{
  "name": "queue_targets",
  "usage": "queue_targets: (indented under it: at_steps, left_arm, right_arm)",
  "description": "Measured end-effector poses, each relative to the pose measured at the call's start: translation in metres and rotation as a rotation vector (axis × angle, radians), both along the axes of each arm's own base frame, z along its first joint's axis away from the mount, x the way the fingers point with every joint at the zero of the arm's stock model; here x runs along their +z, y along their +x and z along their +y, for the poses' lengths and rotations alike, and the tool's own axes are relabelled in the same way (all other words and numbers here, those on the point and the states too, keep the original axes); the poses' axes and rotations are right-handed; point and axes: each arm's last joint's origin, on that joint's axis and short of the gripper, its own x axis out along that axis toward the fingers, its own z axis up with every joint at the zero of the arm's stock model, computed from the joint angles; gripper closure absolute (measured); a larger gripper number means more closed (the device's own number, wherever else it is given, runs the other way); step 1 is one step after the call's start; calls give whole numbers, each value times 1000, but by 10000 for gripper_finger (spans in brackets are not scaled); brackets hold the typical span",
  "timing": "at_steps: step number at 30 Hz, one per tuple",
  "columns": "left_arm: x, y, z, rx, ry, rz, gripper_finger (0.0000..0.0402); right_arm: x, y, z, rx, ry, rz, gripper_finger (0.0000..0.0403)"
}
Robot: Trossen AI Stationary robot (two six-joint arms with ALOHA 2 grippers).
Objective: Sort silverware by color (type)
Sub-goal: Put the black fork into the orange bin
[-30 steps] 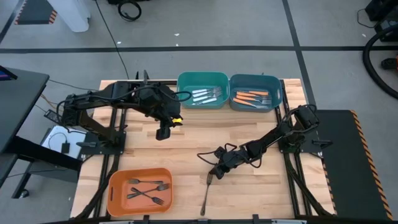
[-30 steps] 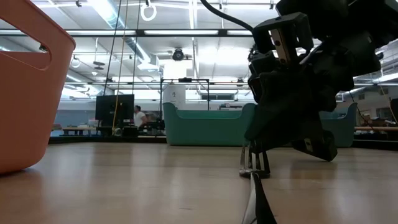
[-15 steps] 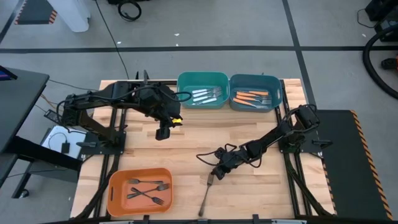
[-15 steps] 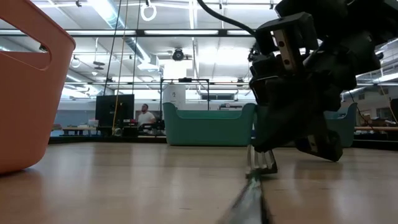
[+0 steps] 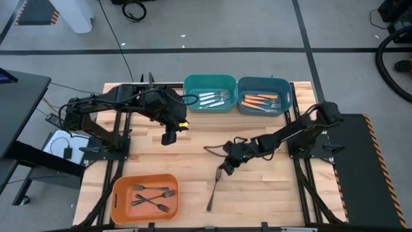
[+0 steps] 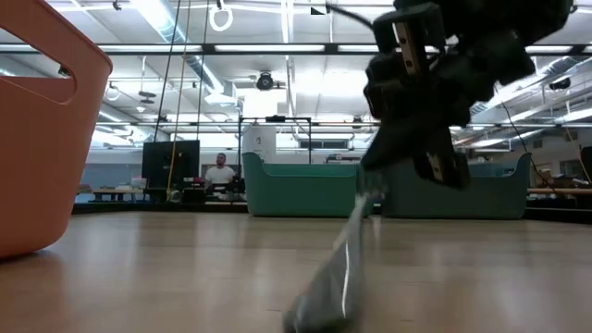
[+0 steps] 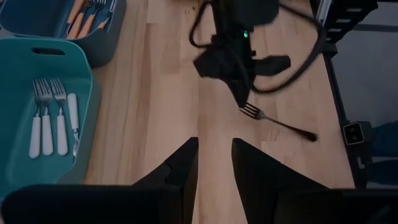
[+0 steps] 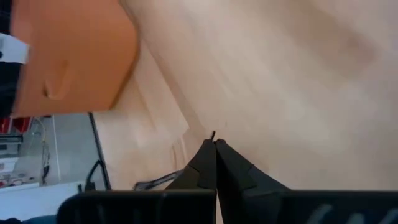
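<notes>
Lifting the black fork (image 5: 214,189) by its tines, your right gripper (image 5: 225,169) has its fingers pinched on it mid-bench (image 5: 193,154); raise it fully clear before swinging toward the orange bin (image 5: 122,187). Left gripper (image 5: 168,138) waits, fingers narrowly apart.

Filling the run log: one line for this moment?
right gripper: shut on dark fork, tine end raised | left gripper: open, waiting | orange bin: dark forks
</notes>
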Motion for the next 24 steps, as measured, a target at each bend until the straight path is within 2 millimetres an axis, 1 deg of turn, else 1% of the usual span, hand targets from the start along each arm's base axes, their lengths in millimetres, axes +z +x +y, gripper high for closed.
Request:
queue_targets:
  at_steps: [5, 10, 12, 14, 19, 22, 24]
  left_arm:
    - [0, 0, 0, 28, -27, 3, 296]
    - [-2, -2, 0, 52, -48, 36, 294]
    - [-6, 2, 0, 71, -66, 50, 287]
    - [-13, 9, 0, 90, -91, 91, 275]
    - [-40, 38, -2, 90, -120, 192, 242]
    - [-56, 56, -2, 88, -122, 217, 238]
    - [-63, 70, -3, 56, -161, 189, 238]
  right_arm:
    - [31, -11, -19, 3, -63, -47, 402]
    - [57, -23, -31, -20, -119, -98, 402]
    - [66, -27, -35, -25, -134, -134, 402]
    - [75, -31, -38, -25, -150, -173, 402]
    - [96, -42, -47, -31, -214, -260, 402]
    - [110, -50, -53, -31, -247, -317, 402]
    - [120, -56, -57, -34, -274, -363, 402]
